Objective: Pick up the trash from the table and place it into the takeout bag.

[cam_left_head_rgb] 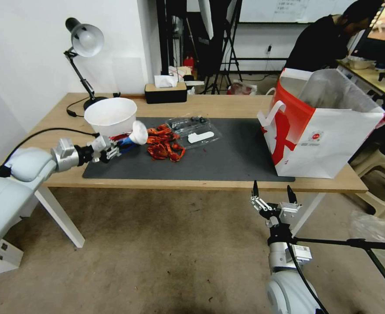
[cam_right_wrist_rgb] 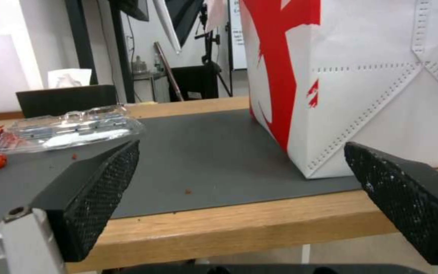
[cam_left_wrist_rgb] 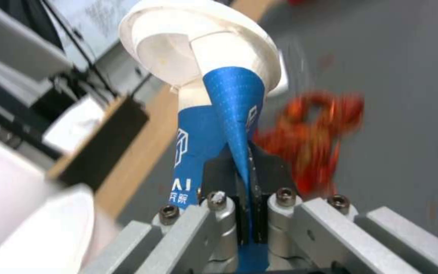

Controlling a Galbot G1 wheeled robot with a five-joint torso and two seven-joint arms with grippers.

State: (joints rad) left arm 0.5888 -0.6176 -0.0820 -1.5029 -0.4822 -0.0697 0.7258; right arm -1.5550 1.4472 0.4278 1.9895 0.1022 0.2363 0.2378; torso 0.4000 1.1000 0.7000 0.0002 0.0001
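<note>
Paper cup: the blue-white paper cup (cam_left_wrist_rgb: 214, 114), crushed flat along one side, is pinched between the fingers of the left gripper (cam_left_head_rgb: 114, 149), rim pointing away from the wrist, held just above the left end of the dark grey mat (cam_left_head_rgb: 227, 152).
Left arm: stretched in from the left, roughly level over the table (cam_left_head_rgb: 227, 104).
Right gripper: the right gripper (cam_left_head_rgb: 273, 192) sits just in front of the table's front edge, fingers level and spread wide, near the takeout bag (cam_left_head_rgb: 332, 135).
Nearby litter: a red crayfish-shell heap (cam_left_head_rgb: 164, 144) lies just beside the cup; a clear plastic tray (cam_left_head_rgb: 192, 128) is beyond it; a white bowl (cam_left_head_rgb: 110, 115) is behind the left gripper.
Takeout bag: upright and open at the mat's right end.
Room: black tissue box (cam_left_head_rgb: 165, 92) and desk lamp (cam_left_head_rgb: 85, 41) at the table's far edge, white wall behind.
</note>
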